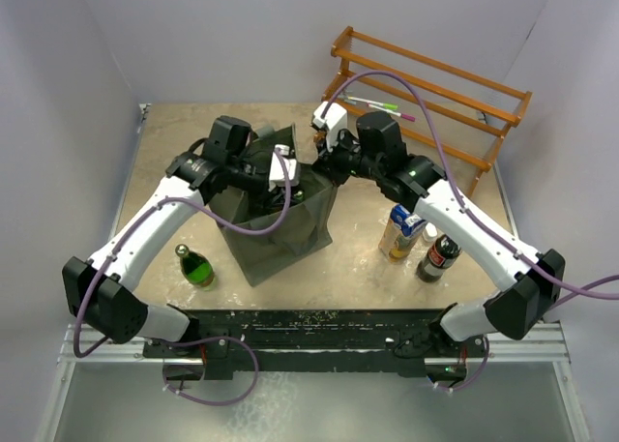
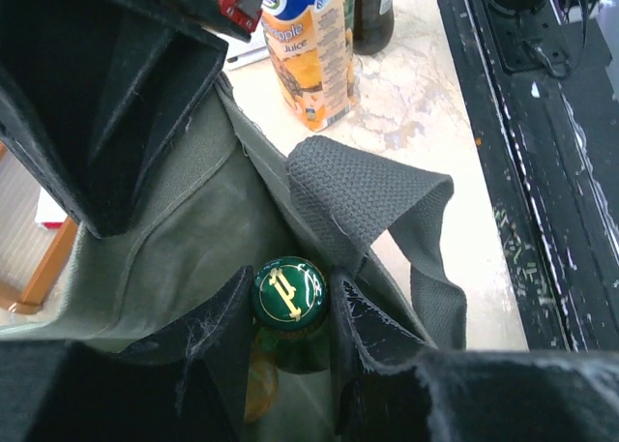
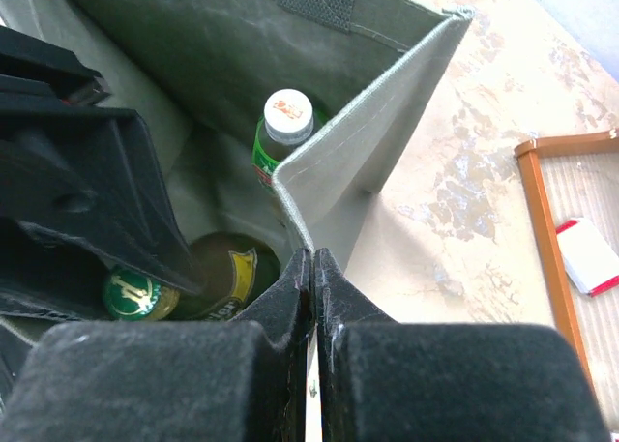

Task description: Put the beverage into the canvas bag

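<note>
At the middle of the table, seen from above, we find the canvas bag (image 1: 285, 237) standing upright with its mouth open and both arms meeting over it. From that height we cannot see inside. The left gripper (image 1: 285, 176) hangs in the opening and hides whatever it carries, and the right gripper (image 1: 322, 160) sits at the bag's far right corner.

Our left wrist view fills that gap. There the beverage (image 2: 288, 289), a green bottle with a gold emblem on its cap, sits low inside the bag. The left fingers (image 2: 208, 336) press against the cap from both sides, clamped on it. One loop handle (image 2: 372, 195) flops over the rim just beside it.

Our right wrist view shows what neither other view does. The right fingers (image 3: 288, 302) are squeezed together on the bag's rim at a corner fold, pinching the fabric. It also reveals a white-capped bottle (image 3: 286, 118) upright against the bag's wall behind that fold, apart from the beverage.

Outside the bag, the overhead view gives us a second green bottle (image 1: 196, 266) on the left. On the right are a juice carton (image 1: 400, 231) and a dark bottle (image 1: 438, 257) just beside it. A wooden rack (image 1: 440, 99) stands at the back right.
</note>
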`<state>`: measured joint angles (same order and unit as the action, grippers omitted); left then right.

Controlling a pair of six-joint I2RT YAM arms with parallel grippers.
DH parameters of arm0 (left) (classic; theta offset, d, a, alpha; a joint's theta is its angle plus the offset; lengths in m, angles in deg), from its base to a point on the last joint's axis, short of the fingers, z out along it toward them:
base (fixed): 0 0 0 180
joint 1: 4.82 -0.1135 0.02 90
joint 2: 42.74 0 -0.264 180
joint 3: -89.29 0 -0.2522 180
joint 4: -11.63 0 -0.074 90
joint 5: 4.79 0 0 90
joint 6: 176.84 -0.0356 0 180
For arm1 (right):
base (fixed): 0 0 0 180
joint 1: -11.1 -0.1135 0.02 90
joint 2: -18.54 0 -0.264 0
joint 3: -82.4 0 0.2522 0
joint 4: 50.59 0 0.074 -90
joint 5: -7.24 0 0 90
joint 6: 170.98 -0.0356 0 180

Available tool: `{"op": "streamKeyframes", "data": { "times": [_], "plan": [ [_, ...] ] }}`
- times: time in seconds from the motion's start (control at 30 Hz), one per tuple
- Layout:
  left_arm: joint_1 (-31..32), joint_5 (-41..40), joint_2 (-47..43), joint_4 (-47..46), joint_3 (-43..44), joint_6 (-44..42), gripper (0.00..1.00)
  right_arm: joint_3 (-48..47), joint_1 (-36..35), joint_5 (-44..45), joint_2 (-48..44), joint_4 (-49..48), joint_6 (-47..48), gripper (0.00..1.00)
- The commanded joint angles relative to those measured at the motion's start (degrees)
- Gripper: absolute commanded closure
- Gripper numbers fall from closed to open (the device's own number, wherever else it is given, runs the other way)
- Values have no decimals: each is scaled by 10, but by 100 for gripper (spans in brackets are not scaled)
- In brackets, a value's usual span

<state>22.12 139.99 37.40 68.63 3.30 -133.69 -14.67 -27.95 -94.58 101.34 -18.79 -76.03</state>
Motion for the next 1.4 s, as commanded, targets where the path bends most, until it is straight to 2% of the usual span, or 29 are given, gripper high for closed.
{"op": "streamKeyframes", "data": {
  "times": [0.0,0.1,0.2,0.4,0.7,0.87,1.13,1.23,1.37],
  "plan": [
    [8,22,-18,-197,-27,84,100,22,19,-37,-34,-36,-7,100],
    [8,6,-16,-247,-52,133,100,39,24,-70,-41,-45,-8,100],
    [13,1,-11,-265,-70,145,100,46,26,-92,-42,-46,-7,100],
    [25,17,11,-260,-80,105,100,51,33,-109,-35,-49,-3,100],
    [31,-1,49,-244,-87,60,100,62,48,-115,-40,-53,-8,100],
    [31,6,55,-245,-106,32,91,61,51,-110,-38,-48,-6,98],
    [31,-1,74,-245,-110,30,84,68,52,-123,-41,-48,3,83],
    [31,0,79,-238,-112,17,80,73,52,-126,-48,-47,10,70],
    [31,3,87,-215,-105,6,67,76,57,-130,-65,-44,18,49]
  ]
}}
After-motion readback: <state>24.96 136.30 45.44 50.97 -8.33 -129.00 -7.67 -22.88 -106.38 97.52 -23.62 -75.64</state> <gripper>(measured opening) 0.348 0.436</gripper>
